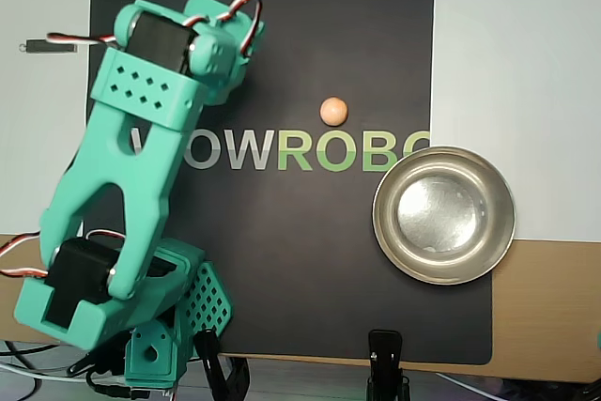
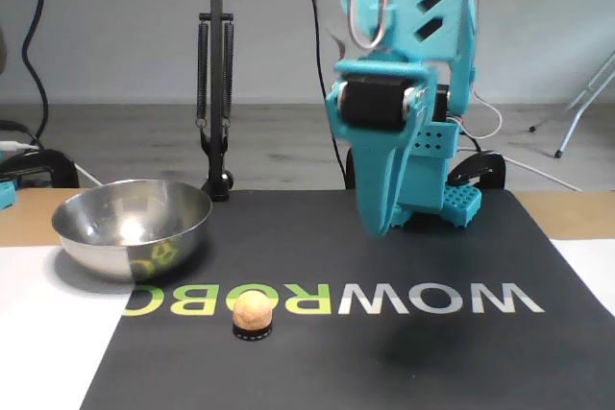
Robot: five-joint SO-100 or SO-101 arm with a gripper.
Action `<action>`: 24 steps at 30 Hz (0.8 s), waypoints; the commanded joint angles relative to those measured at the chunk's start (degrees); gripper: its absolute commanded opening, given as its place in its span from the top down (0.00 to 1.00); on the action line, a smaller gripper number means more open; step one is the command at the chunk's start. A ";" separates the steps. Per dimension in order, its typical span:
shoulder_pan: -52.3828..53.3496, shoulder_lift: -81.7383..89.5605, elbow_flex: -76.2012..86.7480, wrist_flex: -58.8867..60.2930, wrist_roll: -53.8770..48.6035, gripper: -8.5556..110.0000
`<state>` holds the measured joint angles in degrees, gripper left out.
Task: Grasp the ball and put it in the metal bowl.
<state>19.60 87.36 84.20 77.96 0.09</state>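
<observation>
On the black mat (image 2: 404, 352), the gripper (image 2: 373, 228), fingers together and empty, should open wide before descending squarely over the ball (image 2: 252, 312).

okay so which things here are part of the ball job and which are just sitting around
Part of the job: ball, metal bowl.

Just lying about: black printed mat, clamp lamp stand, black cables.

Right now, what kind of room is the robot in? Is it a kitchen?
Probably not a kitchen; more likely a workshop or lab desk. A teal robot arm stands on a printed black mat, cables hang down the wall, and a clamped stand rises behind the metal bowl.
</observation>
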 commanded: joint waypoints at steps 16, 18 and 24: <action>9.58 -5.27 -8.09 0.53 -0.26 0.93; 10.55 -5.27 -8.09 0.53 -0.26 0.93; 13.62 -5.89 -8.61 0.35 -0.26 0.93</action>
<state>32.34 81.21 78.05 78.31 0.09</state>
